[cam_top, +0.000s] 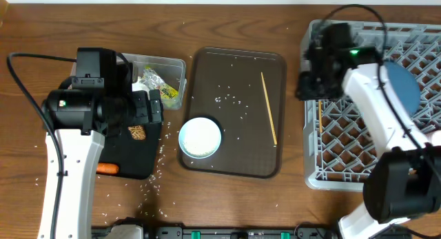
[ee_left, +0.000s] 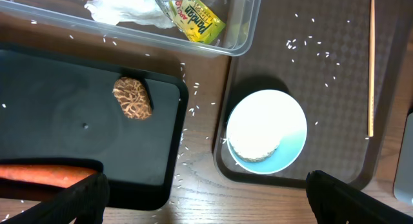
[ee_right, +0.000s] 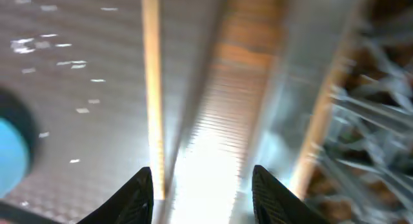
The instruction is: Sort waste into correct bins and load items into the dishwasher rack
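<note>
The thing I think about is the thin wooden chopstick (cam_top: 269,108). It lies flat on the dark-brown serving tray (cam_top: 207,80), near the tray's right edge, with loose rice grains (cam_top: 227,98) scattered to its left. It is apart from the white bowl (cam_top: 200,136), which sits at the tray's lower left.

I judge the chopstick to be very light and stiff, with a smooth surface that can slip or roll between the fingers. Because it lies flat on a textured tray, a pinch from above leaves little room under it. I would take it near the middle, with the fingers across its length, so it does not tip down at one end when lifted.

My right gripper (ee_right: 203,192) hangs over the left edge of the dishwasher rack (cam_top: 310,177). Its fingers stand moderately apart and I see nothing between them. The chopstick is just to the left of it, below, and runs in line with one fingertip, not in the gap. A blurred wooden strip (ee_right: 317,121) by the rack edge may be a second chopstick, but I cannot be sure.

My left gripper (ee_left: 206,204) is spread wide and empty, above the black tray (ee_left: 64,121), well apart from the chopstick.
</note>
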